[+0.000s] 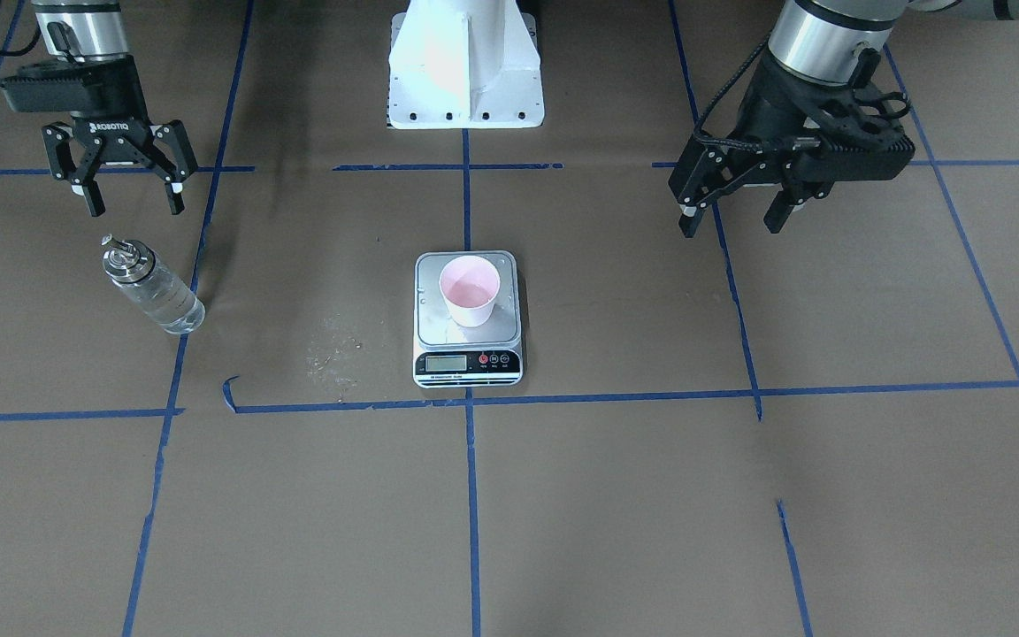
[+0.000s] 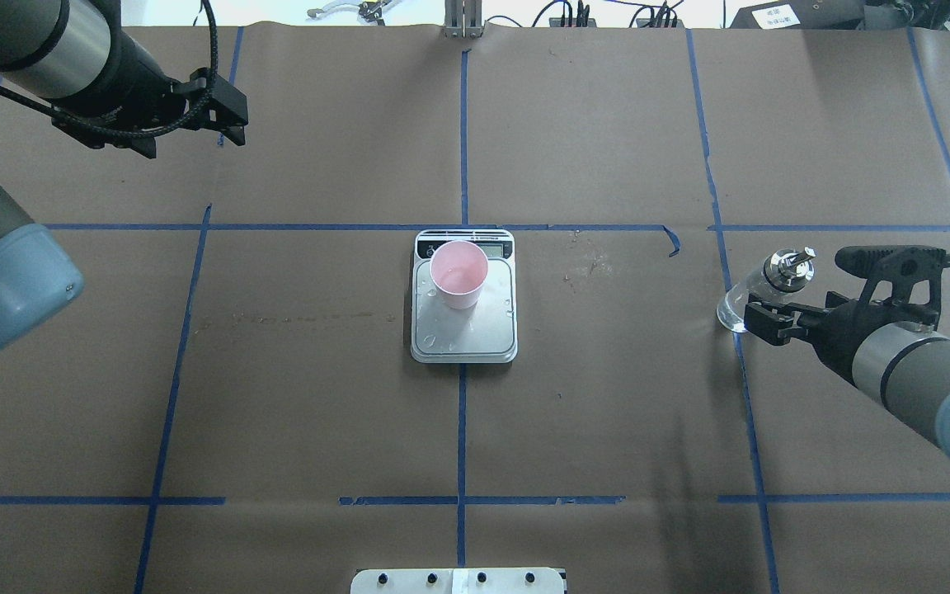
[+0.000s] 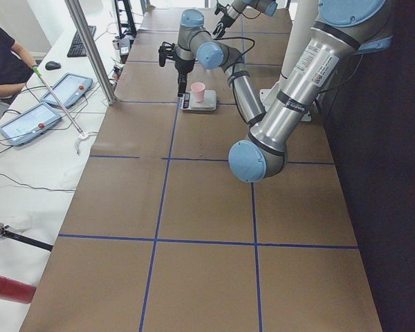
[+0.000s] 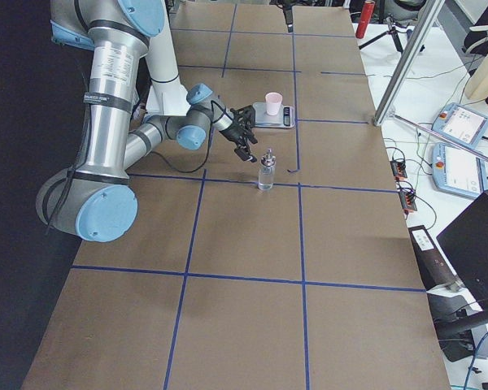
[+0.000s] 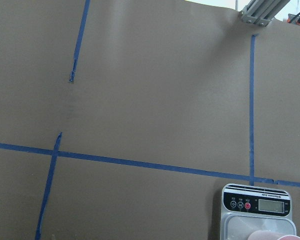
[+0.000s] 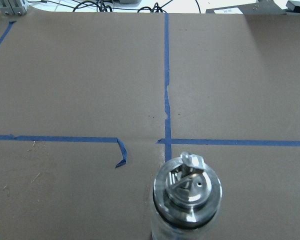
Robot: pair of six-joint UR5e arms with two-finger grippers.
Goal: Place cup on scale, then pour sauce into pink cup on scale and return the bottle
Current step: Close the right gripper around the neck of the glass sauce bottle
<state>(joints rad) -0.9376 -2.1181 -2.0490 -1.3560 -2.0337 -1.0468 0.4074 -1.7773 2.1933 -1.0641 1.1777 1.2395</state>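
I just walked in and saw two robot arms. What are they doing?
Neither arm is holding anything right now. The pink cup sits on the scale in the middle of the table. The bottle stands upright on the table by itself, and the right gripper hangs open close by it. The left gripper is open too, far off on the other side. Pouring looks yet to begin, though I cannot be sure.

Robotics lab, brown-paper worktop (image 2: 607, 412) gridded with blue tape (image 2: 462, 429), robot arms (image 3: 290, 90) on a white base (image 1: 465, 66), teach pendants (image 3: 68, 88) and keyboard (image 3: 78, 41) on a side bench (image 3: 28, 159), operator (image 3: 3, 59) beside it
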